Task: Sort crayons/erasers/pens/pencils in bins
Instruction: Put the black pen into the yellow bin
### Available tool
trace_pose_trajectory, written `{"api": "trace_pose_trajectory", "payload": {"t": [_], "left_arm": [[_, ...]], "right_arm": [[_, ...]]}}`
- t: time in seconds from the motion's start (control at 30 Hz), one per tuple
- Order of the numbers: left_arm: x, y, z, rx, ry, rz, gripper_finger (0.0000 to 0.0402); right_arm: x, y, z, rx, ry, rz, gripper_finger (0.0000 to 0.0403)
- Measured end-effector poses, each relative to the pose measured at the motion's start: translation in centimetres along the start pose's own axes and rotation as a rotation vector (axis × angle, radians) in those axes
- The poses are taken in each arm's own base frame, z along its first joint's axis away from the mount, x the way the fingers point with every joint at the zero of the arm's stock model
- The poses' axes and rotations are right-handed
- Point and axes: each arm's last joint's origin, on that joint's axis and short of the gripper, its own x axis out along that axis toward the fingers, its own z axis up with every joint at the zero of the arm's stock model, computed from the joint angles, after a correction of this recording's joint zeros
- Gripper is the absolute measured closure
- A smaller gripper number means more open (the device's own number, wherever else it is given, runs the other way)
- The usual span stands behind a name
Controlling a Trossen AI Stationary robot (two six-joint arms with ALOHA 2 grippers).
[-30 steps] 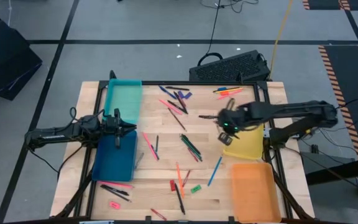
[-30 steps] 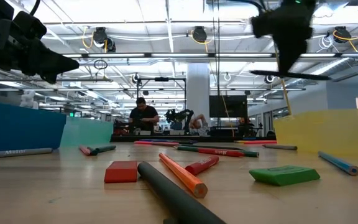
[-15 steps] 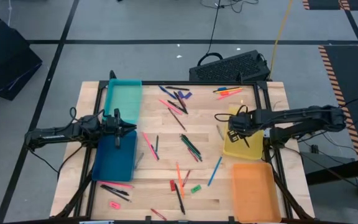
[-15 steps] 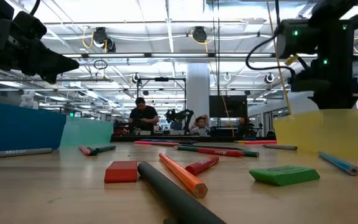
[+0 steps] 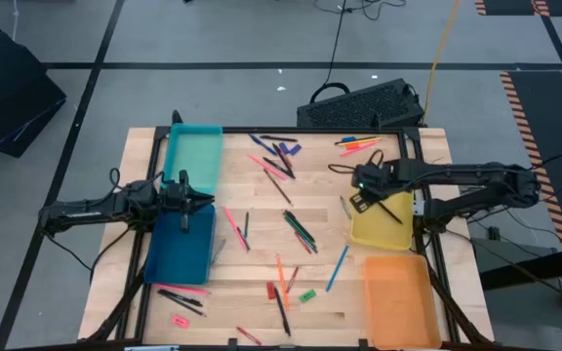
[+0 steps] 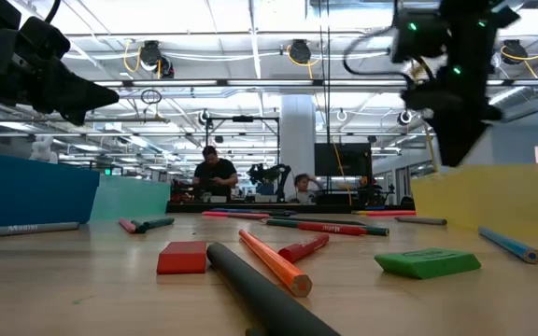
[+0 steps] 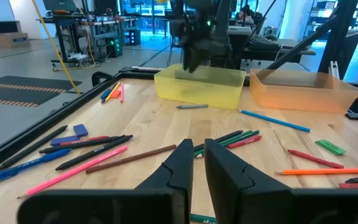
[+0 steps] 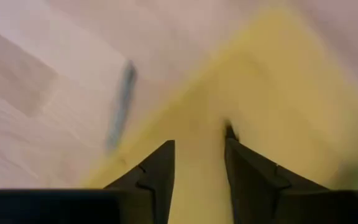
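The right gripper hangs over the yellow bin, near that bin's far inner corner, its fingers a little apart with nothing between them; the right wrist view shows yellow plastic below the tips. A dark pen lies slantwise inside the bin. Just outside the bin wall a grey stick rests on the worktop. From here the likeliest trouble, as I judge it, is a fingertip catching the bin's rim as the arm swings out toward the scattered pens and pencils, shoving or tipping the light tray. Crayons and erasers sit mixed together near the front edge, so a low sweep could scatter them or pinch two at once. The left gripper waits between the teal bin and the dark blue bin, fingers nearly pressed together, empty
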Motion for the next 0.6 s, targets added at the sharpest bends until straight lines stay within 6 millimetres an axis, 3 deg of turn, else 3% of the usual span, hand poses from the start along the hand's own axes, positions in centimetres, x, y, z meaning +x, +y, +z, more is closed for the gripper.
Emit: {"api": "trace_pose_trajectory", "payload": {"t": [0.1,0.23,0.47,0.6], "left_arm": [[0.0,0.0,0.0,0.000,0.000,0.000,0.0357],[0.0,0.0,0.0,0.000,0.000,0.000,0.0357],[0.0,0.0,0.0,0.000,-0.001,0.000,0.0357],[0.0,0.0,0.0,0.000,0.000,-0.001,0.0357]], "right_arm": [[-0.9,1.5,2.2,-0.086,-0.069,0.021,0.0272],[-0.2,4.2,4.6,-0.201,-0.109,0.055,0.0272],[3.4,9.6,7.7,-0.381,-0.308,0.248,0.0253],[6.3,11.2,8.8,-0.454,-0.377,0.264,0.0225]]}}
